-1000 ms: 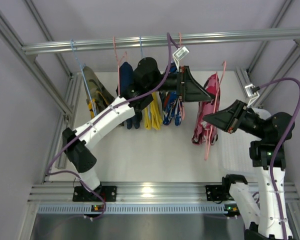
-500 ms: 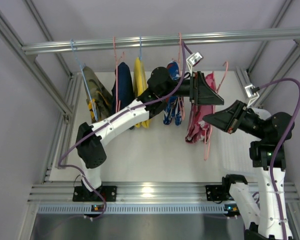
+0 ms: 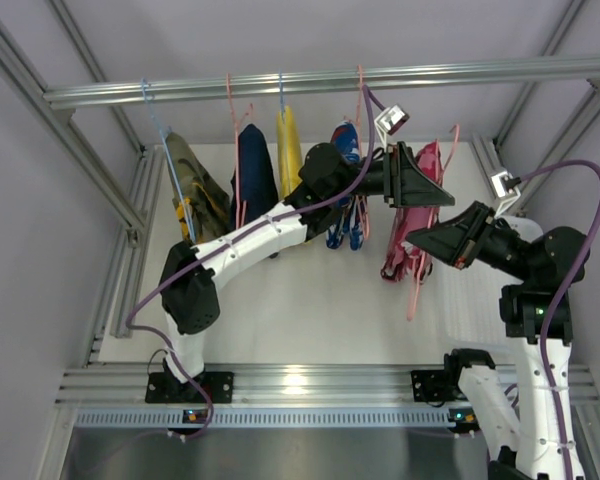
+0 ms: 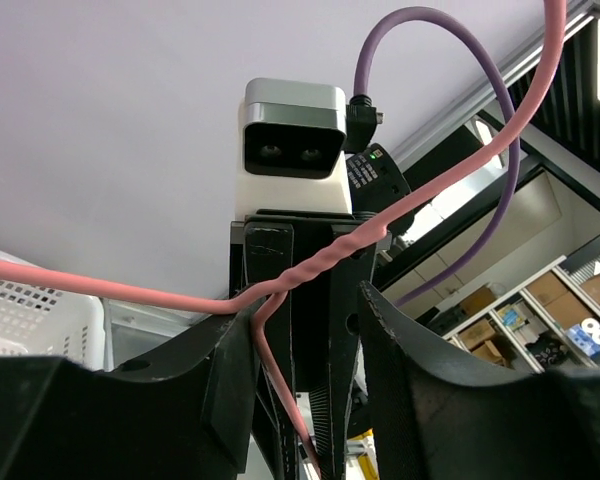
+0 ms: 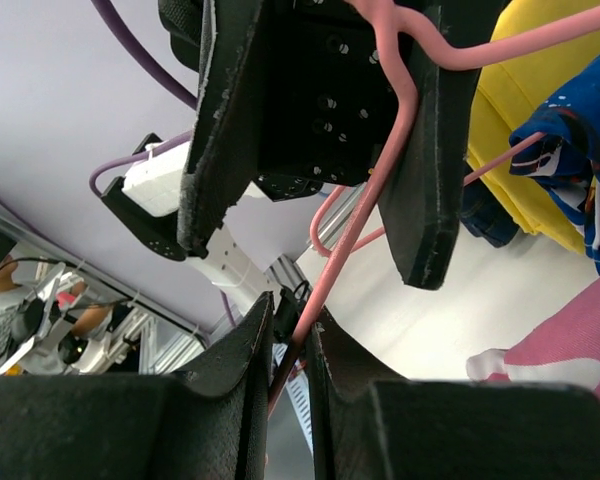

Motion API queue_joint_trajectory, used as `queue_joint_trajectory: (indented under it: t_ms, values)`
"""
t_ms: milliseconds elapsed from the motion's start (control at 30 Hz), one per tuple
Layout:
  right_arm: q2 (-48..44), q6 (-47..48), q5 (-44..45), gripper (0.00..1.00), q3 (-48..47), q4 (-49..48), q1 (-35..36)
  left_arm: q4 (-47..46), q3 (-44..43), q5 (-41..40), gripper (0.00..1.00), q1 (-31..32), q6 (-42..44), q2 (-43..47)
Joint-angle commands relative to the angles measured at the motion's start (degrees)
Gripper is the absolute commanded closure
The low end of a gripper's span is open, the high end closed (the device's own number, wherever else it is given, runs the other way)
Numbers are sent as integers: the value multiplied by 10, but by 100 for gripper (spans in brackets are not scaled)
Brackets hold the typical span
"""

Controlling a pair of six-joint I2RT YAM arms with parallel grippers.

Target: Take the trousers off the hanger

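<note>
Two arms at work under a metal rail (image 3: 180, 90) above a white counter (image 3: 300, 300). Item one: red-pink trousers (image 3: 398, 255) with white and dark print, draped on a pink hanger (image 3: 416, 295), hanging between the two arms at the right of the row. In the overhead view the hook end of that hanger is apart from the rail. Item two: blue trousers (image 3: 342, 225) with red and white print, hanging from the rail just left of the red-pink pair. Further left along the rail: one yellow garment (image 3: 288, 150), one navy garment (image 3: 255, 175), one olive garment (image 3: 195, 190). Left arm (image 3: 240, 245) reaches across to the red-pink pair. The left jaws stand apart around the twisted neck of the pink hanger, with clear space left beside the wire, not clamped. Right arm (image 3: 540, 270) comes in from the right. The right jaws are narrow and pinch the wire of the same hanger lower down, below the left jaws. One white basket (image 4: 30, 320) shows at the edge of the left wrist view.
</note>
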State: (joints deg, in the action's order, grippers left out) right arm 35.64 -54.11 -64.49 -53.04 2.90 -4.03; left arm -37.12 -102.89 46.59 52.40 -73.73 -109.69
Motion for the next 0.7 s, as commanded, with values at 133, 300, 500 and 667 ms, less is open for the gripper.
queue_joint_trajectory:
  t_ms: [133,300,500,667]
  values:
    - [-13,52,5,100,-22,-70,-4,-52,-6,-21,55,16,-9,-11]
    - [-13,62,1,100,-21,-62,-4,-49,-15,-25,79,17,-4,-18]
    - [-19,137,37,62,-34,67,-4,-8,-50,-16,100,7,18,0]
    - [-96,231,184,32,-27,176,-4,42,-77,-4,100,-34,39,23]
